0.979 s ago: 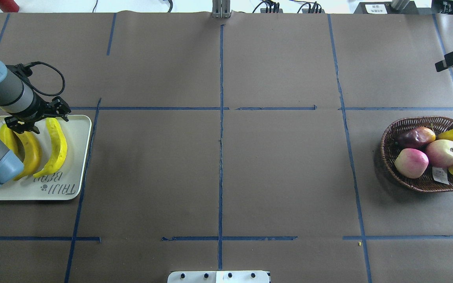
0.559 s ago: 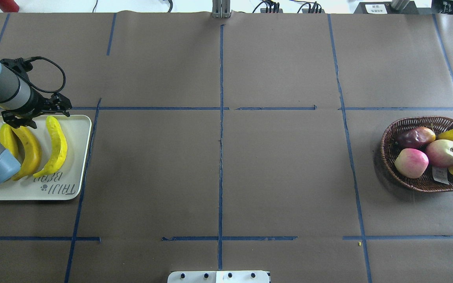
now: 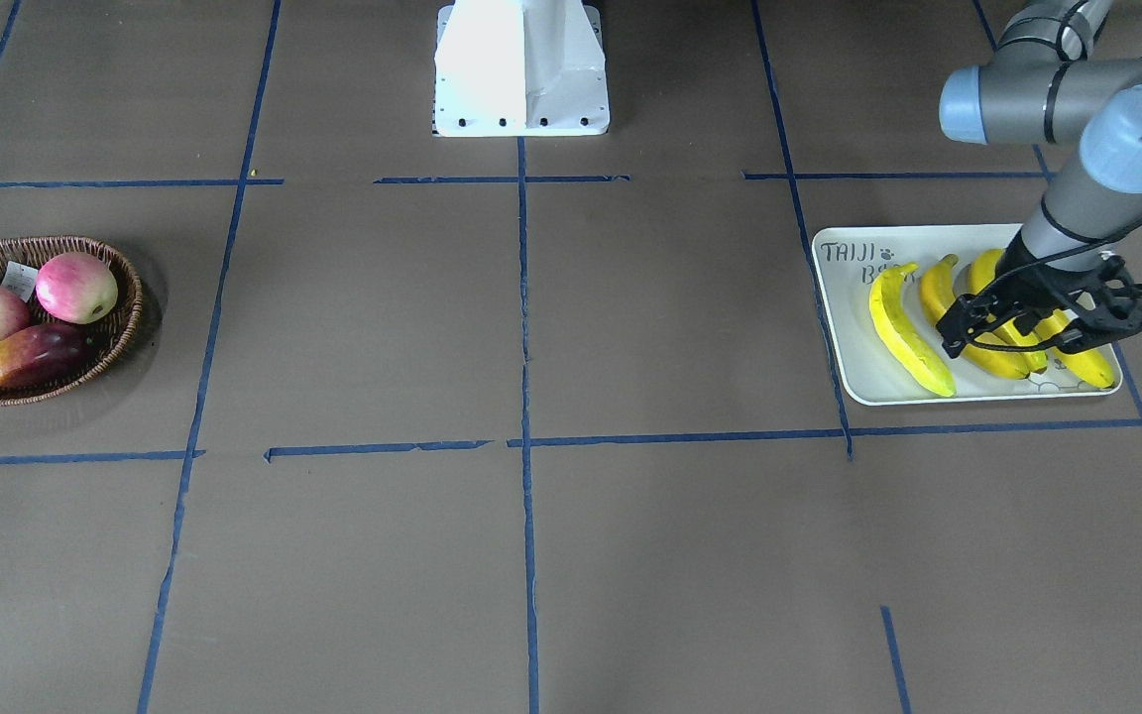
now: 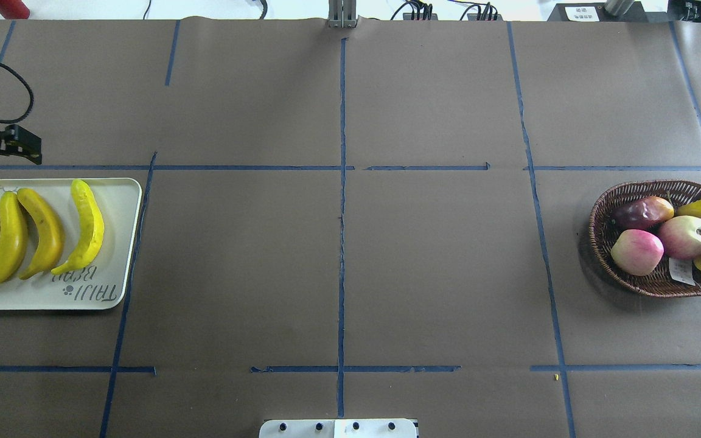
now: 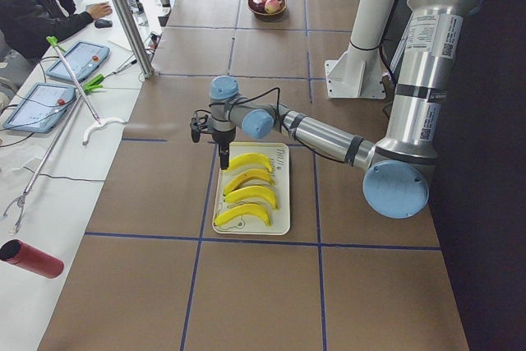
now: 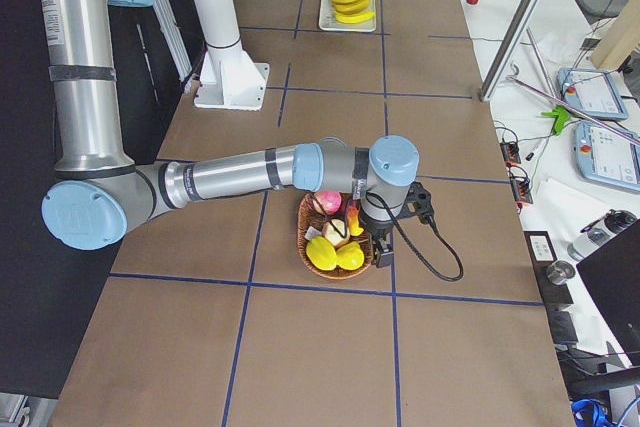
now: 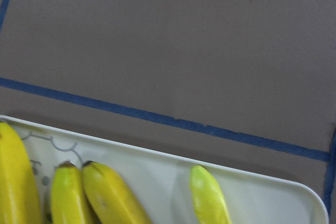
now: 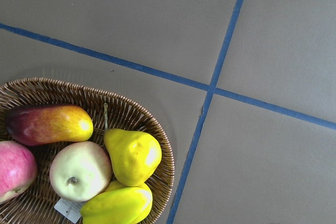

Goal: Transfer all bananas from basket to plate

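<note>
The basket [image 8: 131,114] holds a mango [image 8: 47,124], two apples [image 8: 81,170]; a pear [image 8: 131,156].

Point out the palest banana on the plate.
The end banana beside the plate's lettering: greenish-yellow, while the other three are deeper yellow.

Overhead and front-facing cameras look steeply down from opposite sides of the table [image 4: 448,274], sharing plate [image 4: 116,243] and basket [image 4: 648,286]; side cameras look along it; wrist cameras sit close above each
</note>
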{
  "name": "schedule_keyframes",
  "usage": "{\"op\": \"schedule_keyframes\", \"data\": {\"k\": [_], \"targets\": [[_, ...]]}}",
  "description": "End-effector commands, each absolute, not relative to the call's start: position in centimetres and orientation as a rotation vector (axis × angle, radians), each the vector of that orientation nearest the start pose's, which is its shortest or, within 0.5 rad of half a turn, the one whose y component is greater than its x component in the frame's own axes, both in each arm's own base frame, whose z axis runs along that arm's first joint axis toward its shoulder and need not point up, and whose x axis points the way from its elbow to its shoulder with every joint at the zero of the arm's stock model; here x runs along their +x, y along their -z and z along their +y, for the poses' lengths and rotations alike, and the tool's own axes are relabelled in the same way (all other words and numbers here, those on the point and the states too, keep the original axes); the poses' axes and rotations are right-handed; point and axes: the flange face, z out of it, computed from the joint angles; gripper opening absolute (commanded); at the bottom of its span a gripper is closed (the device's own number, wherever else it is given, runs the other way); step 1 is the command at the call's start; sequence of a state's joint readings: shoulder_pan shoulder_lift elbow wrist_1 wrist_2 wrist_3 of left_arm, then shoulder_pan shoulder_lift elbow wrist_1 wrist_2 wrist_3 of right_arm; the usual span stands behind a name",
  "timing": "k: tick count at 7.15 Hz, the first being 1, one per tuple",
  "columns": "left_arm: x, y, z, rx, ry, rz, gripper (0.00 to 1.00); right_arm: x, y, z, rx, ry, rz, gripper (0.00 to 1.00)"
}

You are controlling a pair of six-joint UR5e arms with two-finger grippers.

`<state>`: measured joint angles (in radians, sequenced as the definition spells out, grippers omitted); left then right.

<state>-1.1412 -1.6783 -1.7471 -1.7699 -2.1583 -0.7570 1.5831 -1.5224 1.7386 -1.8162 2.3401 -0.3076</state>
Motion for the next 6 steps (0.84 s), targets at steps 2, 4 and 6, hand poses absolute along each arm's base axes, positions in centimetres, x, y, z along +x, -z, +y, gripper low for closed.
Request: {"op": "schedule_keyframes", "data": {"k": [2, 4, 6], "targets": [[0.6, -56.0, -53.0, 0.097, -0.01, 0.71, 1.0, 7.1, -58.3, -49.8, 0.072, 0.211, -0.77, 1.0], [-7.6, -59.5, -51.9, 0.044, -0.037, 0.688, 1.0, 7.4, -59.1, -49.6, 0.059, 0.198, -0.773, 1.0], [-9.8, -61.7, -49.5, 0.022, 0.009, 0.764, 1.0, 7.1, -60.2, -49.1, 0.037, 0.182, -0.823, 1.0]]}}
